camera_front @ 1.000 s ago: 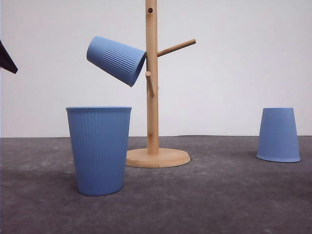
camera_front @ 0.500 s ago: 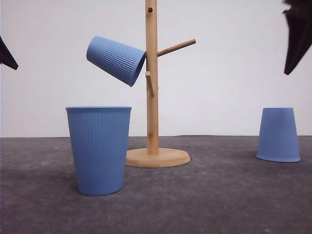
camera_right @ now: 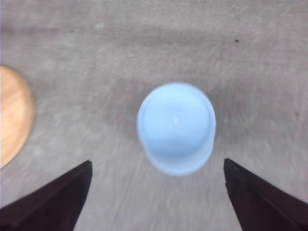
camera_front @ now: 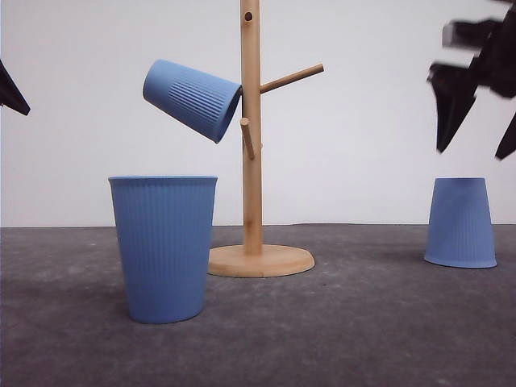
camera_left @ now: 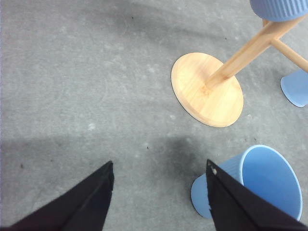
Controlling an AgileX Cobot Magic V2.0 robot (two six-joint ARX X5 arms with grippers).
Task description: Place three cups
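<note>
Three light-blue ribbed cups show. One cup (camera_front: 192,98) hangs tilted on a peg of the wooden rack (camera_front: 251,129). A second cup (camera_front: 164,246) stands upright in front of the rack at the left, and it shows beside the right finger in the left wrist view (camera_left: 260,180). The third cup (camera_front: 460,222) stands upside down at the right. My right gripper (camera_front: 477,129) hangs open above that cup, which lies between and beyond its fingers (camera_right: 175,125). My left gripper (camera_left: 159,168) is open over bare mat, and a tip of it shows at the left edge (camera_front: 10,93).
The rack's round wooden base (camera_front: 261,260) rests on the grey mat (camera_front: 363,322), between the upright cup and the upside-down one. Its base also shows in the wrist views (camera_left: 207,89) (camera_right: 12,120). A white wall stands behind.
My right gripper has come down from the top right corner toward the upside-down cup. The left gripper and all three cups have stayed put.
</note>
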